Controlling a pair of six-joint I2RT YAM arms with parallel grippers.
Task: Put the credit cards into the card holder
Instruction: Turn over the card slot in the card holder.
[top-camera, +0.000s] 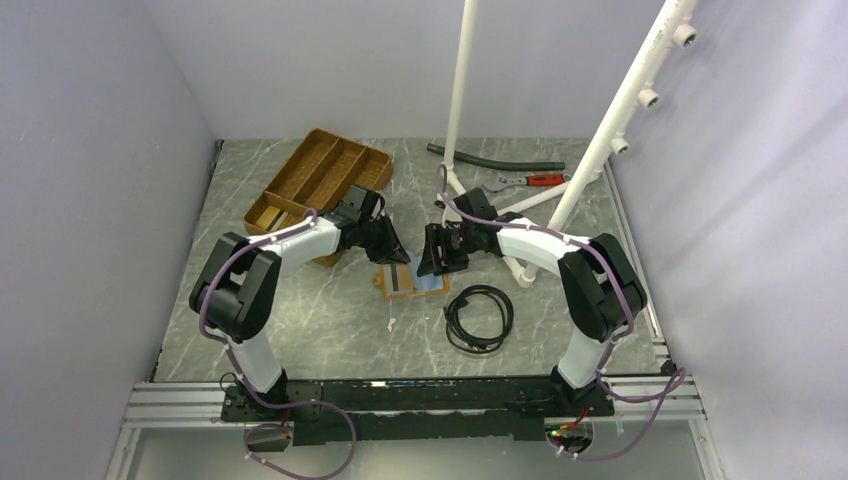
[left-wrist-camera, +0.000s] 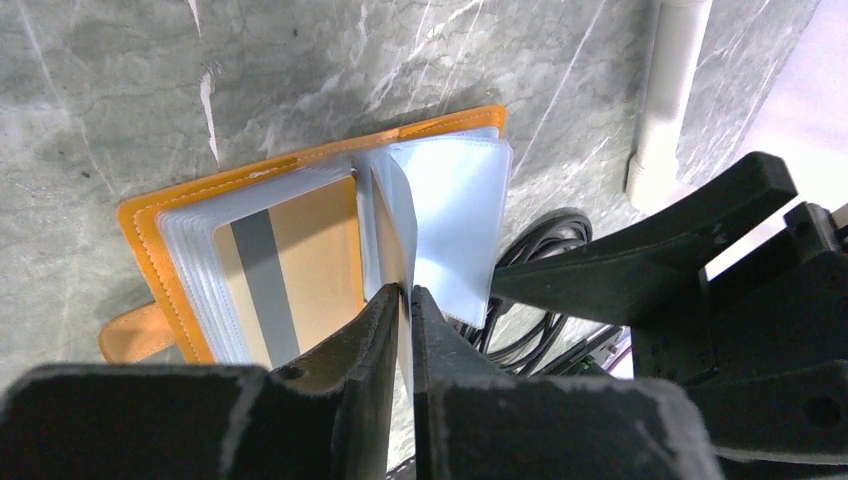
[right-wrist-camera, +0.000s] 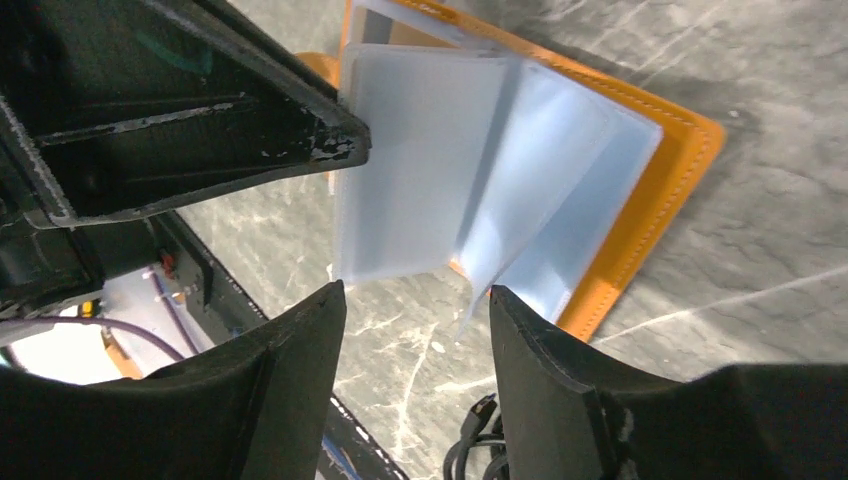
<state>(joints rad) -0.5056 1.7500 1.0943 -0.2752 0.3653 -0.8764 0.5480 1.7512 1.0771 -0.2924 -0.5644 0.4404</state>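
Observation:
The card holder (top-camera: 432, 285) (left-wrist-camera: 140, 230) (right-wrist-camera: 640, 210) lies open on the table between both arms, orange outside with pale blue-grey pocket leaves. A tan credit card (left-wrist-camera: 290, 270) with a grey stripe sits in its left-hand pocket. My left gripper (top-camera: 399, 257) (left-wrist-camera: 410, 295) is shut on one thin pale leaf (right-wrist-camera: 420, 170) and holds it upright; I cannot tell whether a card is inside it. My right gripper (top-camera: 436, 263) (right-wrist-camera: 417, 290) stands open just over the holder's right edge, with nothing between its fingers. The other credit cards are in the brown tray.
A brown wooden tray (top-camera: 315, 175) stands behind the left arm. A coiled black cable (top-camera: 480, 318) (left-wrist-camera: 540, 250) lies right of the holder. A white pipe frame (top-camera: 600, 130) (left-wrist-camera: 665, 100), a red-handled wrench (top-camera: 530, 181) and a black hose (top-camera: 495, 160) are at the back right.

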